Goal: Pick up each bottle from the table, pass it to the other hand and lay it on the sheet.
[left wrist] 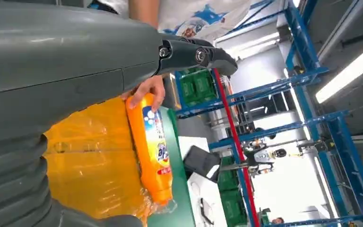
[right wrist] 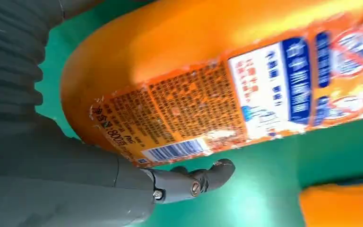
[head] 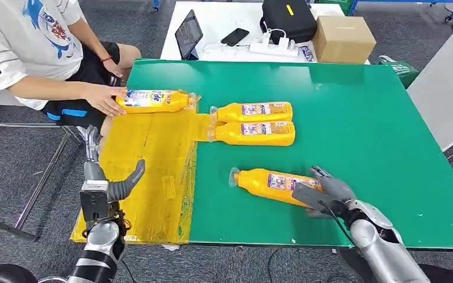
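Several orange bottles with blue and white labels lie on the green table. The nearest bottle lies on its side, cap towards the yellow sheet. My right hand straddles its base, thumb on the near side and fingers on the far side, not closed on it. Two bottles lie side by side past it. Another bottle lies on the sheet's far end under a person's hand. My left hand hovers open over the sheet's left edge, holding nothing.
A person sits at the far left corner, one hand on the bottle lying on the sheet. Behind the green table a white table carries a tablet, phone, black bag and cardboard box.
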